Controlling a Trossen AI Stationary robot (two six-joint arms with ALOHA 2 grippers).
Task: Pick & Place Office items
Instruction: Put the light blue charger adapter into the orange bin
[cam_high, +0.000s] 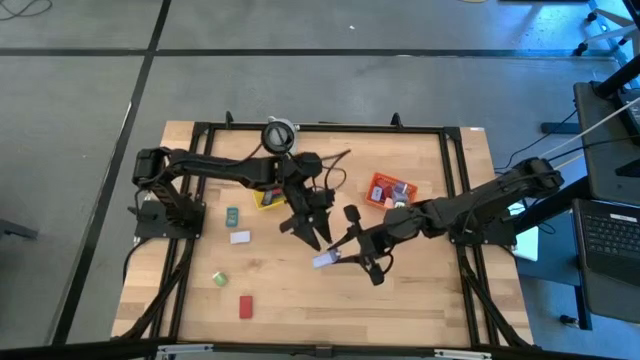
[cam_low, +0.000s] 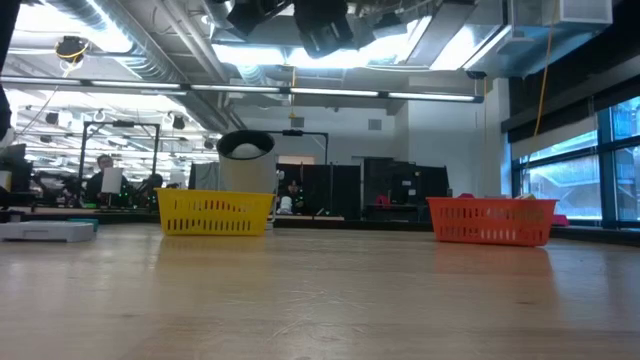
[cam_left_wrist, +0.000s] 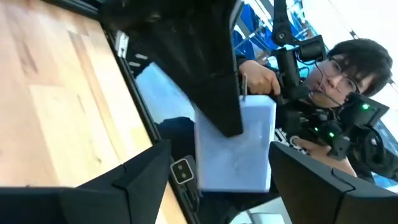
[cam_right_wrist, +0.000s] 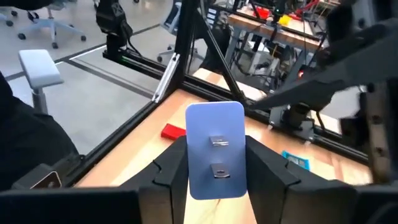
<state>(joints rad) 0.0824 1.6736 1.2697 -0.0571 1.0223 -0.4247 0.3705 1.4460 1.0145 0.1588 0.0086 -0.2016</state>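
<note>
A lavender block with two small metal tabs on its face hangs above the middle of the table, with my right gripper shut on it. In the high view the block shows at that gripper's tip. My left gripper is open right beside it. In the left wrist view its two fingers stand on either side of the block. A teal piece, a white piece, a green piece and a red piece lie flat on the table's left half. My right gripper pinches the lavender block between its two fingers, on the lower part of its two long sides. The fingers come from the table's right side, nearly level and slanting a little down. The block sticks out past the fingertips, clear of the table.
A yellow mesh basket stands at the far middle, under my left arm. An orange mesh basket with items in it stands to its right. A black frame rims the table. A person sits beyond the table's near edge.
</note>
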